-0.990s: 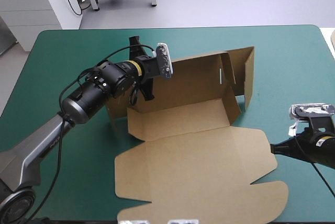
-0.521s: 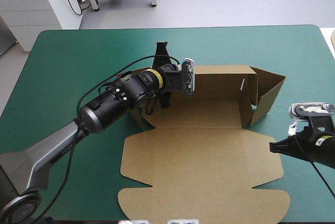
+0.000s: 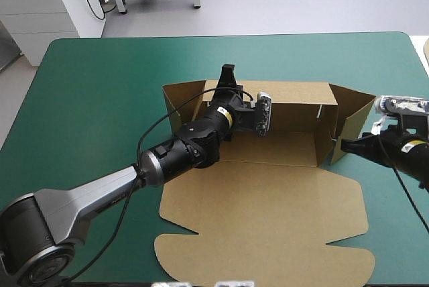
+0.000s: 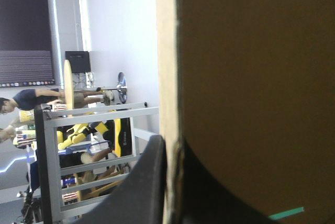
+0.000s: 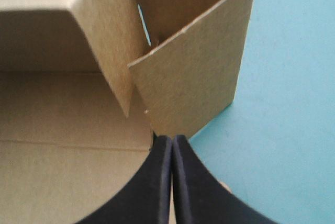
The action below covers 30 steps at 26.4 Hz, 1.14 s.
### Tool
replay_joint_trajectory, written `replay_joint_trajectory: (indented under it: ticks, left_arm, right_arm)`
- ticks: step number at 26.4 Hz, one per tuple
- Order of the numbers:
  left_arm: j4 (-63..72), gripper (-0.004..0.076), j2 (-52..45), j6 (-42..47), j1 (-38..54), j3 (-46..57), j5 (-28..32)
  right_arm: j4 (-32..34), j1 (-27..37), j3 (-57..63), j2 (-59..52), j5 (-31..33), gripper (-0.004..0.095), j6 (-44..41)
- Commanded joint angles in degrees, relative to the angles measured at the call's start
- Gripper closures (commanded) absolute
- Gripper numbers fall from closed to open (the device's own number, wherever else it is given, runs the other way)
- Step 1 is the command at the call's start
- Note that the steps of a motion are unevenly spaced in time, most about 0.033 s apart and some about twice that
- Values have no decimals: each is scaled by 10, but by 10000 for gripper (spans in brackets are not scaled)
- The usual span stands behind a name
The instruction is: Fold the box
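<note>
1. Sitting mid-counter, a bit toward the right side: the box (image 3: 268, 193), brown board. Its back wall (image 3: 295, 102) is raised upright and the wide lid panel lies flat toward the near edge. The left end flap (image 3: 179, 99) and right end flap (image 3: 355, 109) are both splayed outward, not tucked.
2. Risk, judged: the back wall is held at one spot only, on its top edge. If that pinch slips or drags sideways, the wall could flop back down or the whole sheet could skid on the cover.
3. Risk, judged: the right end flap is met by a narrow tip low at its corner. An off-line push could slide past the flap, or crease it off the score line instead of swinging it in.
4. Left fingers (image 4: 141, 192): all but closed, clamped on the back wall's top edge with the board between them, toward the wall's left end.
5. Right fingers (image 5: 159, 182): pressed together into one point, nothing between them. The tip is at the near lower corner of the right end flap; cannot tell whether it is touching or only just beside.
6. Counter (image 3: 100, 99): teal-green cover under the box.
</note>
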<state>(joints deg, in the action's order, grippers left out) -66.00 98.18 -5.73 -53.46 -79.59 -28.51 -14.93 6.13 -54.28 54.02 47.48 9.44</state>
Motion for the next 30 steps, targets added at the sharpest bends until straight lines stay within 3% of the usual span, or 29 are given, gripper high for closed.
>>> replay_joint_trajectory:
  ticks: [1,4,9,20,30]
  left_arm:
    - [-109,731,-26,110,-6,20,12]
    - [-238,731,-26,234,-6,63,8]
    - [-365,731,-26,348,-6,108,3]
    - [-365,731,-19,349,-6,110,-10]
    - [-364,731,-19,349,-6,110,-10]
  right_arm:
    - [-9,5,-67,40,-54,927,0]
    - [-8,5,-138,106,-58,927,2]
    - [-7,5,-234,199,-63,927,13]
    - [-5,5,-324,331,-48,928,17]
    - [37,9,-318,340,72,929,40]
